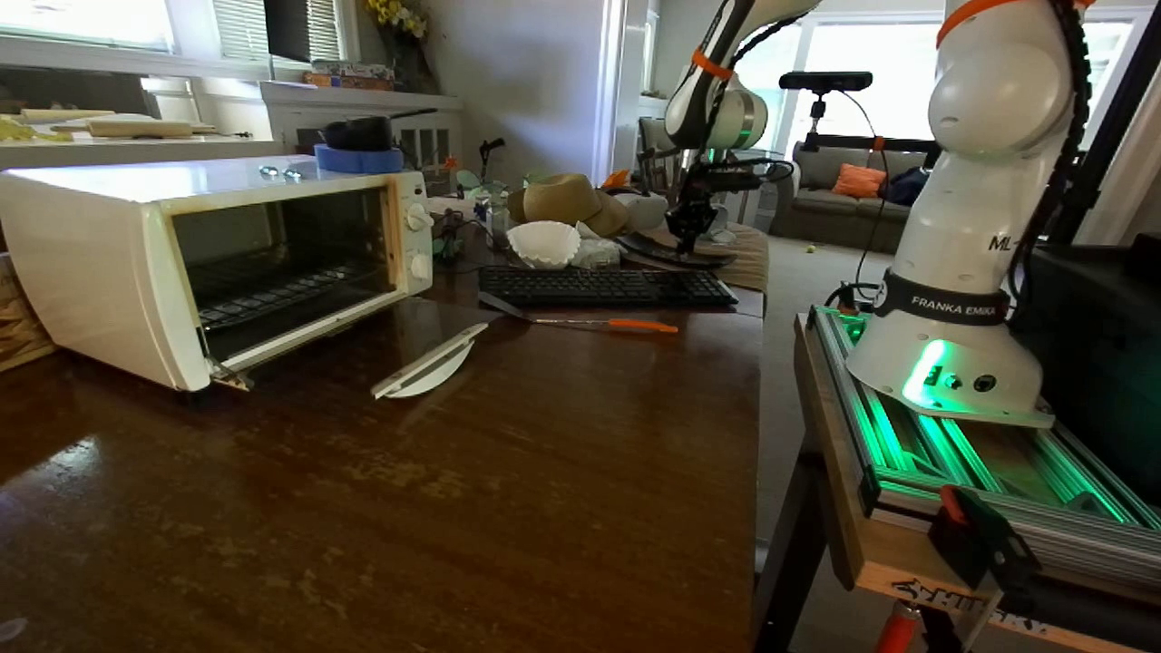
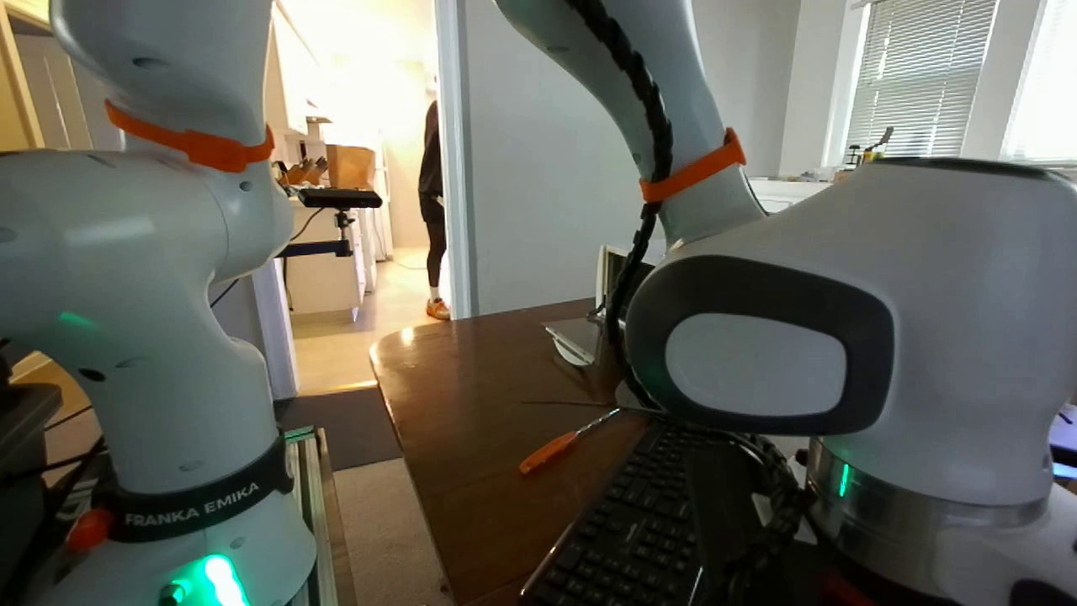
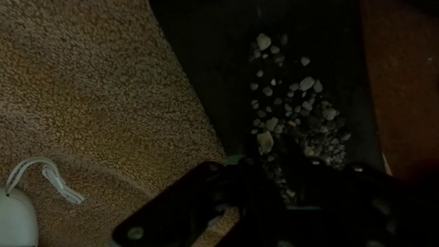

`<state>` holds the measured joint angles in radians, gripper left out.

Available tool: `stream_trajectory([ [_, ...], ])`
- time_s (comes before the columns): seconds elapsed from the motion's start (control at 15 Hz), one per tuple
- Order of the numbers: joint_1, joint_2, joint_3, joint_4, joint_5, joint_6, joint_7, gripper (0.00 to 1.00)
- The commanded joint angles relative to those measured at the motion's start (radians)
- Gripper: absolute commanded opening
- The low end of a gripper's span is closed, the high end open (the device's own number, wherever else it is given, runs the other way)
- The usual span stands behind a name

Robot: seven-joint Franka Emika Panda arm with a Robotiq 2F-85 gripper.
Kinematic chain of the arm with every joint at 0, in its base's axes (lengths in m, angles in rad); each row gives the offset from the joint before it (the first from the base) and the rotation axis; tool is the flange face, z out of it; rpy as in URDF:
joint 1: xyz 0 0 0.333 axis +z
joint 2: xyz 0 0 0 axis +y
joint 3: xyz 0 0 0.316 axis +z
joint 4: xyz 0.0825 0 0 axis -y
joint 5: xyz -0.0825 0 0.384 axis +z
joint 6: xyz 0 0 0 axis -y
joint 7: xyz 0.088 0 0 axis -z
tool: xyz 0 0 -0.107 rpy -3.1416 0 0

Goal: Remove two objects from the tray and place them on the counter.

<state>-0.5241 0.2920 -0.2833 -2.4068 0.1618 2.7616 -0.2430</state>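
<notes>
The counter (image 1: 544, 472) bears a toaster oven (image 1: 100, 263), keyboard (image 1: 603, 286), orange-handled tool (image 1: 640, 325) and, apparently, the dark tray (image 3: 223, 82).

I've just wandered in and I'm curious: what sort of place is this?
Probably someone's home, perhaps a living room: there's a sofa with an orange cushion, and a white toaster oven on the wooden counter.

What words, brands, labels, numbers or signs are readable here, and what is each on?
"FRANKA EMIKA": black band low on the robot arm, in both exterior views.
"ML", perhaps cut off: robot arm.
"HUSKY", partly covered: wooden bench.
Keyboard and stacked boxes: any print is too small to read.
</notes>
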Motion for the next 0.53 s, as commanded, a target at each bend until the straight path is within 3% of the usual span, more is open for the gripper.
stream_trajectory([
  [0.0, -0.021, 0.027, 0.017, 0.019, 0.04, 0.003, -0.04, 0.25],
  [0.47, -0.043, 0.038, 0.042, 0.029, 0.065, 0.001, -0.068, 0.29],
])
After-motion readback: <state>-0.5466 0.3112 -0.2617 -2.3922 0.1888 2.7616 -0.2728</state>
